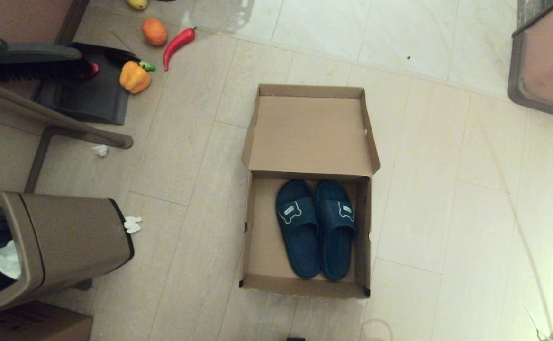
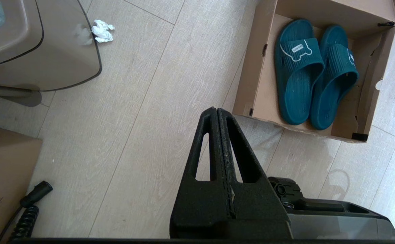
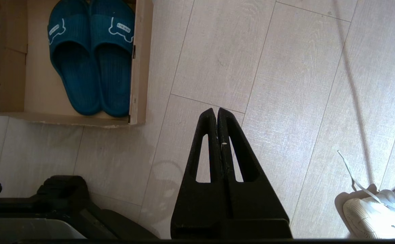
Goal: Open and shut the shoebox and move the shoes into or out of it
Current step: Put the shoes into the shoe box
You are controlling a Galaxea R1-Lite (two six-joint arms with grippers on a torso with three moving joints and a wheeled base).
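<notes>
The brown cardboard shoebox stands open on the floor at the middle of the head view, its hinged lid folded back away from me. Both navy slide slippers lie side by side inside it, toes away from me, white bear marks on the straps. They also show as the slippers in the left wrist view and the slippers in the right wrist view. My left gripper hangs shut and empty over bare floor left of the box. My right gripper hangs shut and empty over floor right of it. Neither arm shows in the head view.
A brown waste bin stands upright at the left, with crumpled tissue beside it. A dustpan and brush, a yellow pepper, an orange fruit and a red chilli lie far left. A white sneaker sits at the near right.
</notes>
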